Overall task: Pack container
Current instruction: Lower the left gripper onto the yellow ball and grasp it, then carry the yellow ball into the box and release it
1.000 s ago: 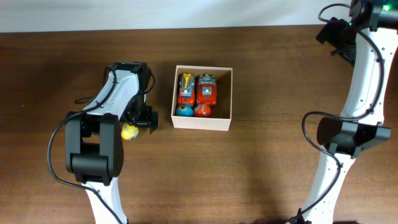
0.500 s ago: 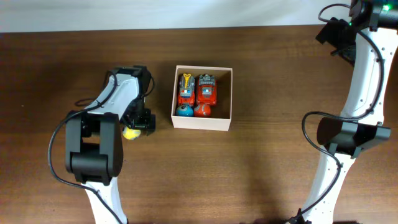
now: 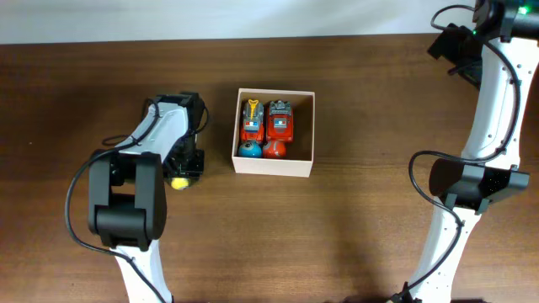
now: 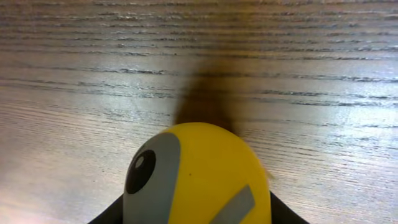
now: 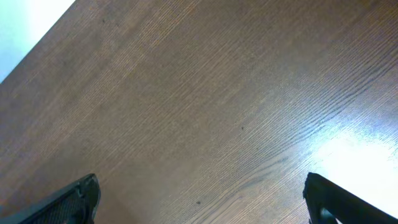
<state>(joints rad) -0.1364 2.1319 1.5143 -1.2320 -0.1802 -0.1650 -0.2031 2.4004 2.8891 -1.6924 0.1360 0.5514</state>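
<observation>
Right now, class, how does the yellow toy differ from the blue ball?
The yellow toy lies on the table outside the box; the blue ball sits inside it. The left gripper straddles the yellow toy; no gripper is near the blue ball. Both are small and rounded.

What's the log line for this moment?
left gripper: around yellow toy, grip unclear | right gripper: open, empty | container: four toys inside
</observation>
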